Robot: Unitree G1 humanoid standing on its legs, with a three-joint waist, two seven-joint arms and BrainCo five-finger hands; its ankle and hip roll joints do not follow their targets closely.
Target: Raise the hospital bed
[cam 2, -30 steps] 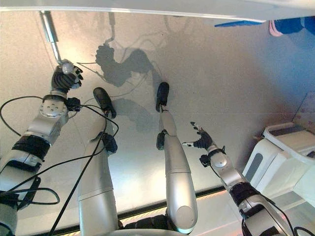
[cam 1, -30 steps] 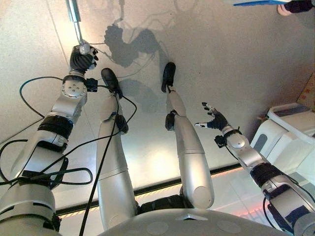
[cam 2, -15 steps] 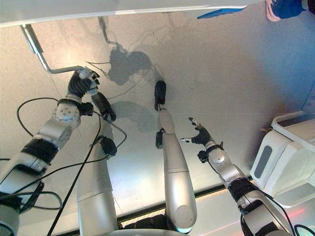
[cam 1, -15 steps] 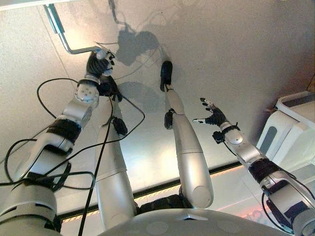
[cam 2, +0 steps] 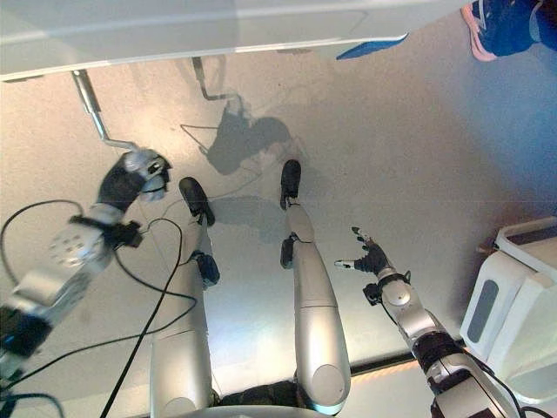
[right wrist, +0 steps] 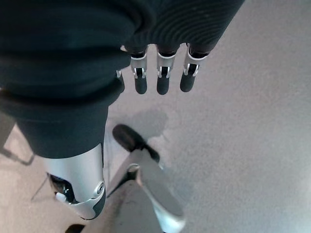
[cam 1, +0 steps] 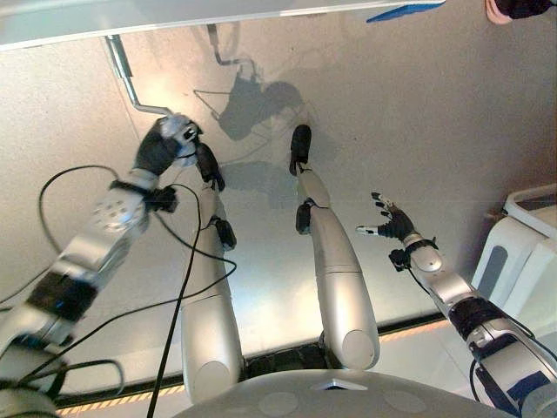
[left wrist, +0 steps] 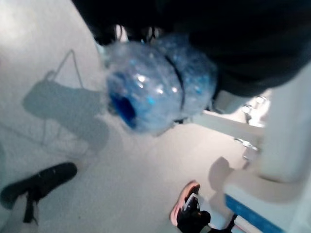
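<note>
Left eye view: left hand (cam 1: 164,145) swung crank handle (cam 1: 124,77) higher.

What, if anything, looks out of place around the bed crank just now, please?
Nothing stands out. The left hand is curled round the knob of the bent metal crank under the bed edge; the right hand hangs open over bare floor.

Shiny metal crank (cam 1: 126,77), glossy floor (cam 1: 418,131)

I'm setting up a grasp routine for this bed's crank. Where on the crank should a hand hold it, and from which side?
Grip the knob at the free end of the crank, where the left hand is curled now. Come from the floor side, below the bed: the bent rod hangs down from its underside, leaving that end exposed.
</note>
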